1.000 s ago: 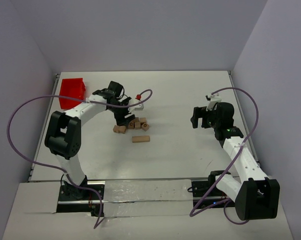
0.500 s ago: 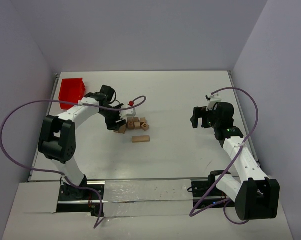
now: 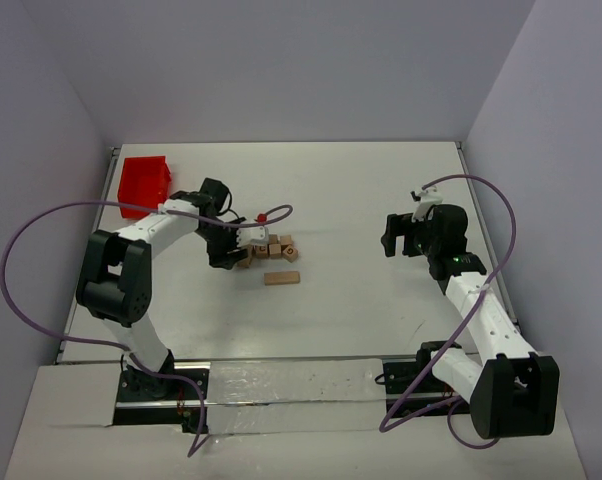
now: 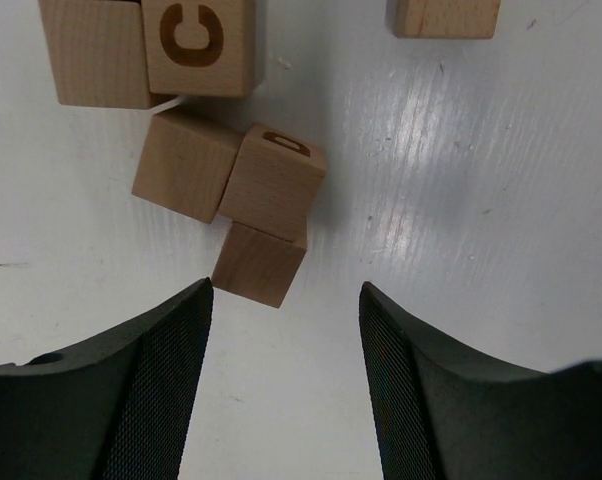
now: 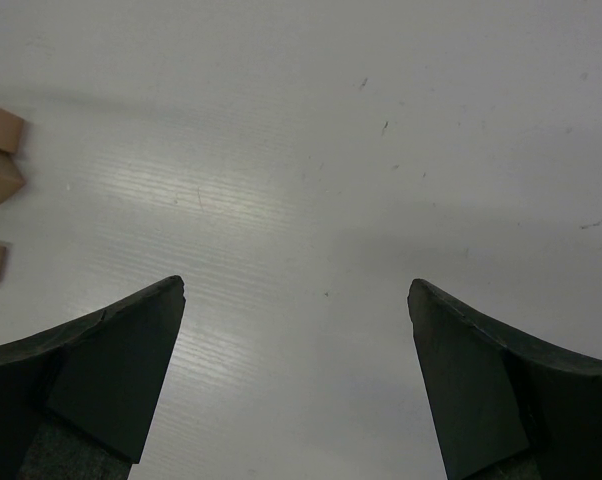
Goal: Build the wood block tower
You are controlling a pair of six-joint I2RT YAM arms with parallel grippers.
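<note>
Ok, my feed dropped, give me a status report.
Left gripper open, one block just ahead. Right gripper open over bare table. Blocks loose, no tower yet. Path clear.

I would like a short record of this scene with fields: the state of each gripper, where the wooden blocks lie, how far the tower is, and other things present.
left gripper: open, low over the table; nearest cube just ahead of it, not gripped
right gripper: open wide, empty, well apart from the blocks
blocks: loose cluster, including a cube lettered C; one longer piece lies apart, nearer the arm bases
tower: not yet built
other: red bin at the far left corner
</note>
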